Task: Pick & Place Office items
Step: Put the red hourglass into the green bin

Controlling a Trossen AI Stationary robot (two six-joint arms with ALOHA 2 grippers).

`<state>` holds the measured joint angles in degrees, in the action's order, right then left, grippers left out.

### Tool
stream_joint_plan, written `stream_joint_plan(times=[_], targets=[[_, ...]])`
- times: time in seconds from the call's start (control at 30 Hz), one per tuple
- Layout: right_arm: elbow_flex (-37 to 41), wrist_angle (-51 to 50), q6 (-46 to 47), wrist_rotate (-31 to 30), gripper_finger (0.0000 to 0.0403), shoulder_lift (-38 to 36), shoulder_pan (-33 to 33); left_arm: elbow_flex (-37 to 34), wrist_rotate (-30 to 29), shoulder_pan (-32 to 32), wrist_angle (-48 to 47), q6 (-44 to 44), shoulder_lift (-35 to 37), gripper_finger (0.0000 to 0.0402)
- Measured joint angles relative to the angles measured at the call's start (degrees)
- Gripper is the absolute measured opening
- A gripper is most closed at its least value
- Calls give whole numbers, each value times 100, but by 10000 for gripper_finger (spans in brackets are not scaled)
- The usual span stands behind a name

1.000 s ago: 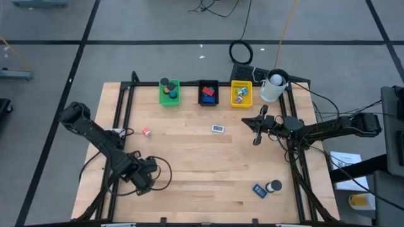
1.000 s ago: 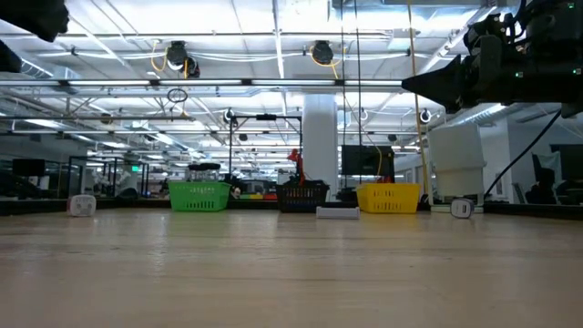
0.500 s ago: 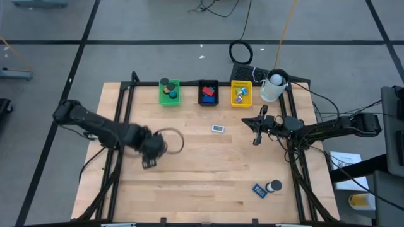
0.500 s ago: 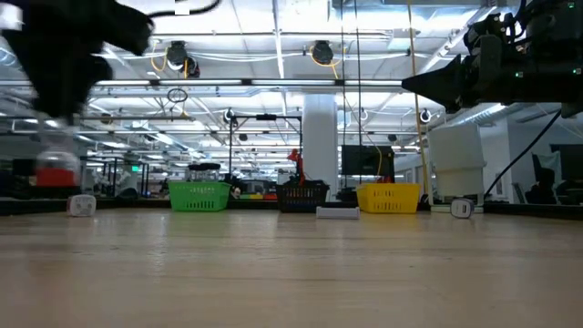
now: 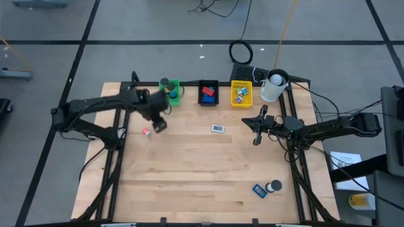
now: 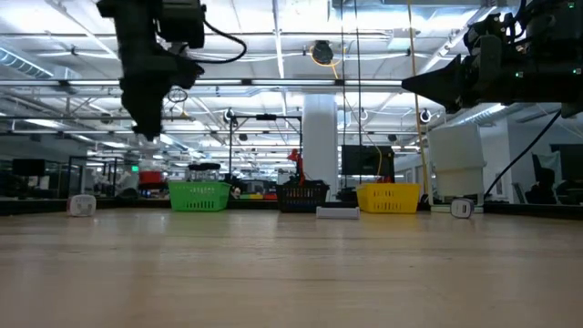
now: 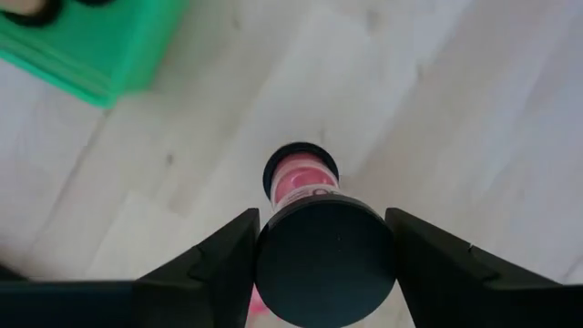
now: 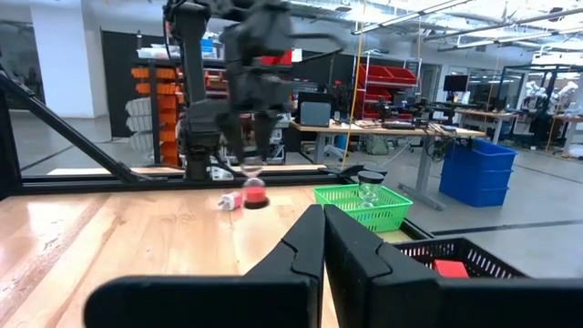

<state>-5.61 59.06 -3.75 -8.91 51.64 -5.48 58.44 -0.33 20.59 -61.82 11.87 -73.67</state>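
My left gripper (image 5: 158, 121) hangs over the far left of the table, just short of the green tray (image 5: 169, 93), shut on a small timer-like item (image 7: 310, 219) with dark round caps and a pink-red middle. In the low view it hangs below the gripper (image 6: 146, 128). Under it on the wood lies a small pink-and-white piece (image 5: 146, 132). A white-and-blue piece (image 5: 218, 128) lies mid-table. A blue block (image 5: 259, 190) and a dark round roll (image 5: 274, 186) lie near the front right. My right gripper (image 5: 255, 136) waits shut above the table's right side. My left gripper pinches the item's upper dark cap (image 7: 278, 264) by its rim between its two fingers (image 7: 223, 264). The fingers come from above, pointing steeply down. The item hangs upright below them, its lower cap (image 7: 301, 169) toward the wood and clear of the table.
Along the far edge stand the green tray, a black tray (image 5: 208, 93) and a yellow tray (image 5: 241, 93), each with small items inside. A white cup (image 5: 273, 87) stands at the far right corner. Bare wood spreads over the middle and near left.
My left gripper has swung from the table's near left corner toward the far edge, up beside the green tray, rolling as it went. It has carried the item along, lifted clear of the table.
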Motion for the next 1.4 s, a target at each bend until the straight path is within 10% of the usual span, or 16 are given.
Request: stream_joint_plan(times=[0.33, 0.73, 1.4], targets=[[0, -15, -15, 0, 0, 0, -2, 4, 351, 905, 293, 176, -365, 243], [0, -15, -15, 0, 0, 0, -3, 360, 10, 972, 275, -2501, -562, 240], [0, -17, -15, 4, 0, 0, -4, 360, 327, 951, 668, -3428, -766, 238]])
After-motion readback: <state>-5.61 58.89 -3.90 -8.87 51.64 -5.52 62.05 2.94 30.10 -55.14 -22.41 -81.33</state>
